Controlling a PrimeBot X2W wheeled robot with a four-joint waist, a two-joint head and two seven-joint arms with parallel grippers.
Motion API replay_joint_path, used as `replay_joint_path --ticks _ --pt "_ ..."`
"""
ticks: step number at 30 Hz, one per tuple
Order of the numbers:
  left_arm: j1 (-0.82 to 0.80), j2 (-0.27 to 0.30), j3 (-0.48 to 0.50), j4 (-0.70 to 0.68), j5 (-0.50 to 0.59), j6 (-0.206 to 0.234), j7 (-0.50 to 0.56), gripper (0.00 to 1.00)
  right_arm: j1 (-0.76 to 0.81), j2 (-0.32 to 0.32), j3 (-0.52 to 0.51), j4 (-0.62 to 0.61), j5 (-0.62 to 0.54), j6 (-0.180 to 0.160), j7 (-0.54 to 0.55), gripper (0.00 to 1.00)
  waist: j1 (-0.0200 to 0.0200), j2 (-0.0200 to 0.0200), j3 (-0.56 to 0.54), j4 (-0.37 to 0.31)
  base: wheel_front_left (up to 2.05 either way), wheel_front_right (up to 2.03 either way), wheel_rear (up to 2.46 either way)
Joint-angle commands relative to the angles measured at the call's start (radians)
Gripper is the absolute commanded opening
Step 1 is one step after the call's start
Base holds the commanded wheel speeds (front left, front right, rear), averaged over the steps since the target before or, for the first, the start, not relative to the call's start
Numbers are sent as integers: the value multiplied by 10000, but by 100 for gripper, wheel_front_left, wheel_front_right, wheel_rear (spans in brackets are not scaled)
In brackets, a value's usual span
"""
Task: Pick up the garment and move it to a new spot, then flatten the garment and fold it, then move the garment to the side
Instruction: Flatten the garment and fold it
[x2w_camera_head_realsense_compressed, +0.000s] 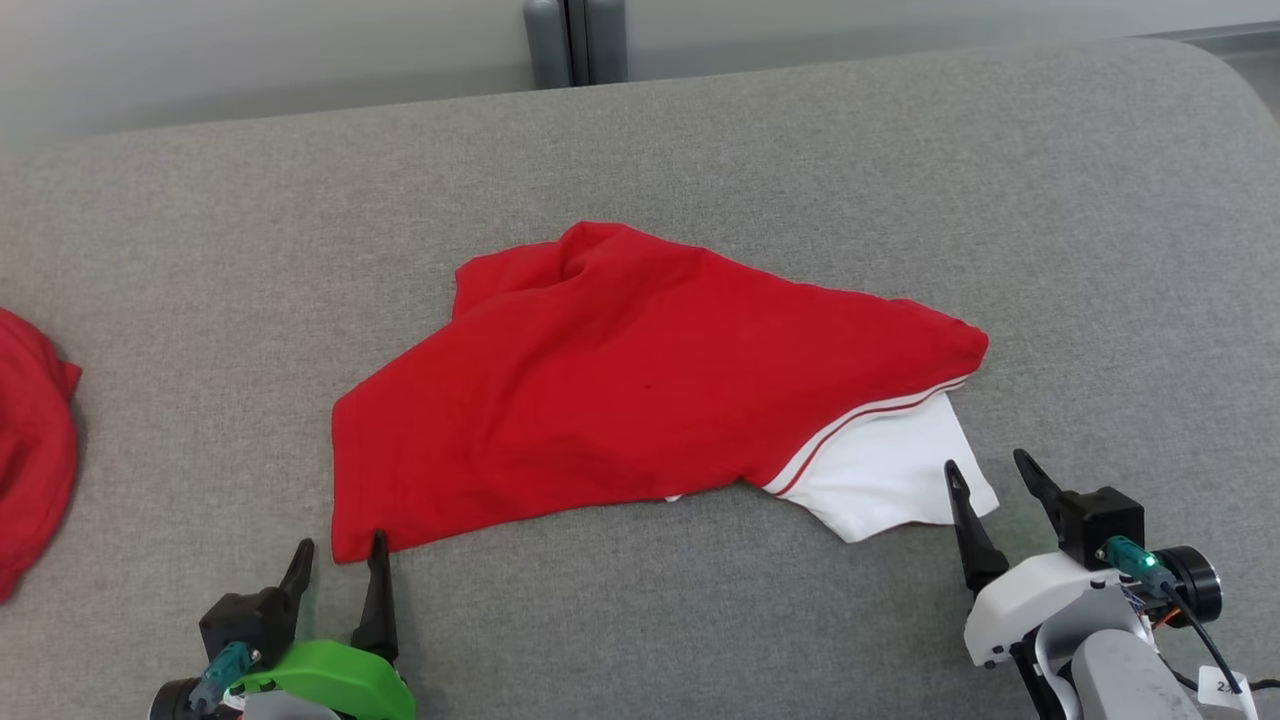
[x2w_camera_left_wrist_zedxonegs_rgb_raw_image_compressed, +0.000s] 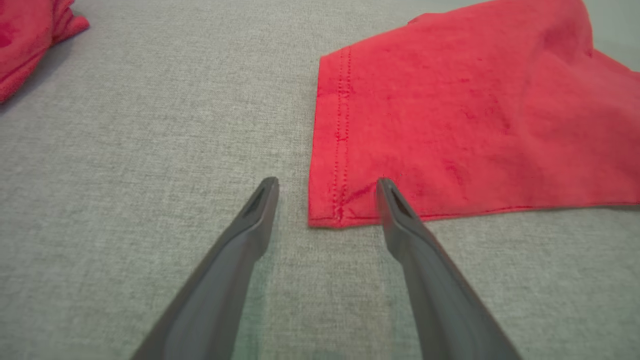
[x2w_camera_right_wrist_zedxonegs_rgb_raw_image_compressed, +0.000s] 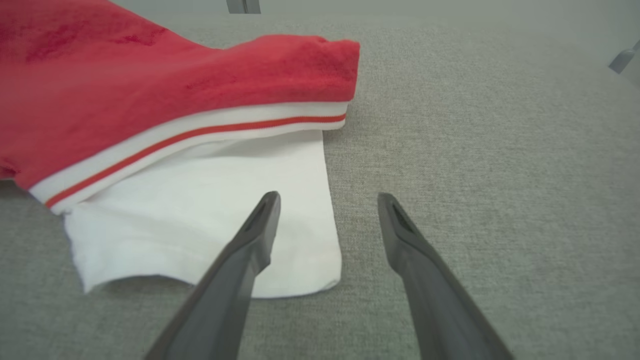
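The garment (x2w_camera_head_realsense_compressed: 640, 390) is a red shirt with a white, red-striped band and a white panel (x2w_camera_head_realsense_compressed: 890, 480) at its near right, lying loosely folded on the grey cushion. My left gripper (x2w_camera_head_realsense_compressed: 340, 560) is open at the shirt's near left corner (x2w_camera_left_wrist_zedxonegs_rgb_raw_image_compressed: 325, 215); its right finger (x2w_camera_left_wrist_zedxonegs_rgb_raw_image_compressed: 395, 210) lies over the hem and its left finger (x2w_camera_left_wrist_zedxonegs_rgb_raw_image_compressed: 260, 205) over the bare cushion. My right gripper (x2w_camera_head_realsense_compressed: 990, 478) is open at the white panel's (x2w_camera_right_wrist_zedxonegs_rgb_raw_image_compressed: 210, 220) right edge, one finger (x2w_camera_right_wrist_zedxonegs_rgb_raw_image_compressed: 260, 225) above the white cloth, the other (x2w_camera_right_wrist_zedxonegs_rgb_raw_image_compressed: 400, 230) over the cushion. Nothing is held.
A second red cloth (x2w_camera_head_realsense_compressed: 30, 450) lies bunched at the far left edge, also in the left wrist view (x2w_camera_left_wrist_zedxonegs_rgb_raw_image_compressed: 30, 35). The grey cushion surface (x2w_camera_head_realsense_compressed: 1100, 250) stretches wide to the right and behind. A dark post (x2w_camera_head_realsense_compressed: 575, 40) stands beyond the back edge.
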Motion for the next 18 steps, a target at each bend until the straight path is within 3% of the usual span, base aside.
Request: replay_joint_path --ticks 1,18 --pt "-207 80 -8 76 -25 -32 -4 100 -114 -38 -23 61 -70 -14 -6 100 0 0 120 -27 0 0 0" --pt "-520 183 -53 406 -127 -32 7 100 -386 -27 423 1170 -171 -12 31 100 0 0 463 -23 0 0 0"
